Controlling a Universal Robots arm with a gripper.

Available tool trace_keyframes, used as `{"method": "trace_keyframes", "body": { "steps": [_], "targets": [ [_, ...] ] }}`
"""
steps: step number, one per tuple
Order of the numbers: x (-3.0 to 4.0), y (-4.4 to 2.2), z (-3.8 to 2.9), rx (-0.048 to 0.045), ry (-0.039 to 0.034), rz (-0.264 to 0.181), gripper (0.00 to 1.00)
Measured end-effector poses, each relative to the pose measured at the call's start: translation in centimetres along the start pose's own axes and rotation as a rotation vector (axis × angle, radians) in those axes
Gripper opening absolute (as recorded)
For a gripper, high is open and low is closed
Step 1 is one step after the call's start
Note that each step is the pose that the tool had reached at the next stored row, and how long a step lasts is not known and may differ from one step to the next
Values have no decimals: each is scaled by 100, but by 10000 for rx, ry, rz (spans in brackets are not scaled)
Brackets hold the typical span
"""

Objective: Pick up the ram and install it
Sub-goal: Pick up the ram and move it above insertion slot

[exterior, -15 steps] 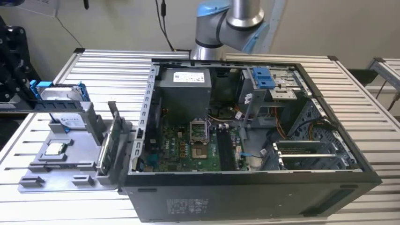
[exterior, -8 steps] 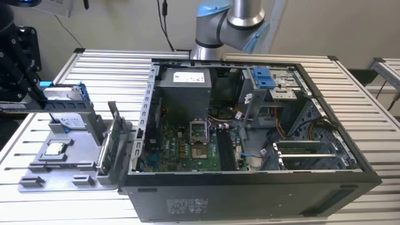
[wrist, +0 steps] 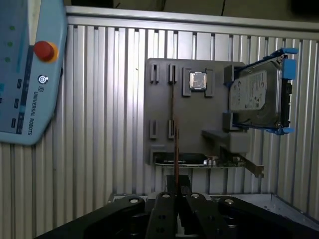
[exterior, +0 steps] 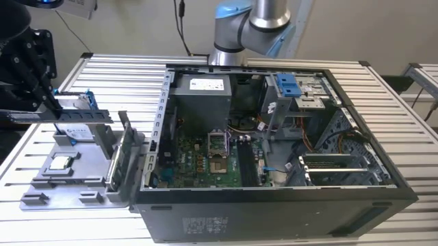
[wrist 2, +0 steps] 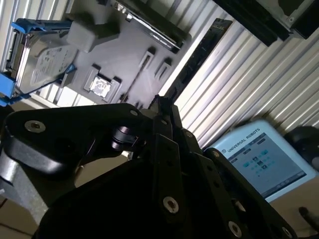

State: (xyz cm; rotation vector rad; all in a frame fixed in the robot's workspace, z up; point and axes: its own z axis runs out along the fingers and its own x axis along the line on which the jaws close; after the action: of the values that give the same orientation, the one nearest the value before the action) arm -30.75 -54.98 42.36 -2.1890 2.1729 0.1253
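Gripper [wrist: 175, 185]: fingers clamped near the middle of the ram [wrist: 174, 132].
Ram: in the air above the grey tray [wrist: 199, 119], outside the open computer case [exterior: 274, 215].
Long axis: roughly level, with one end toward the exterior view's right, the case side.
Risk: it is held near its middle, so it might pivot in the grip or clip the case wall, and then jam crooked.

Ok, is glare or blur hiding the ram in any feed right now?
First wrist view: glare brightens the slatted table beside the grey tray, yet the ram shows as a crisp edge-on line. Second wrist view: the ram is dark but distinct; the teach pendant is sharp. Exterior view: even light on the ram.
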Motion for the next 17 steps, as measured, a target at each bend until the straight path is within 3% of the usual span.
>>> {"method": "trace_keyframes", "body": {
  "steps": [17],
  "targets": [
    [1,-230,-5,-1,1,0,14]
  ]
}}
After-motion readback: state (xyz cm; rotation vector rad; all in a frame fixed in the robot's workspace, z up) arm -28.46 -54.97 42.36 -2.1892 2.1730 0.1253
